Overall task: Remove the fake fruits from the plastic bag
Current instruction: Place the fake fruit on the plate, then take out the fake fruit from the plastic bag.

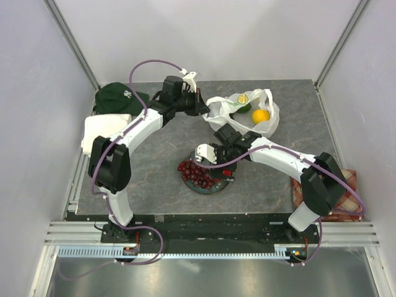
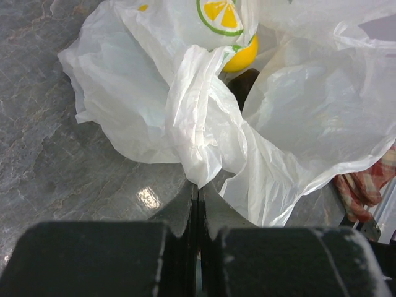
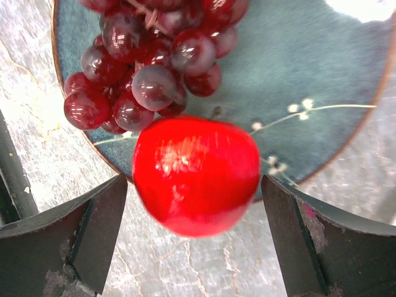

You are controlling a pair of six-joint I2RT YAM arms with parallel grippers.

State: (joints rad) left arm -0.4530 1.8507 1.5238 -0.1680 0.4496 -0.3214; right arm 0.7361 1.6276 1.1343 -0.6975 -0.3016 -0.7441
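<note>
My left gripper (image 2: 198, 201) pinches a fold of the plastic bag (image 2: 309, 124), jaws tight — yellow-orange fruit (image 2: 243, 55) inside. My right gripper (image 3: 193, 192) gapes wide, holding nothing — red apple (image 3: 197, 173) between its jaws at the plate (image 3: 322, 68) rim, beside the grape bunch (image 3: 148, 68).

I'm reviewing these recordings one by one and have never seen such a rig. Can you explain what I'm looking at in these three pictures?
Two white robot arms are bolted to a grey table. One picture looks down from above; the other two come from wrist cameras. The left arm's fingers are shut on the white plastic bag, which holds a yellow fruit. The right arm's fingers stand open over a teal plate carrying a grape bunch; a red apple is between them, touching neither. A green cap lies far left.
</note>
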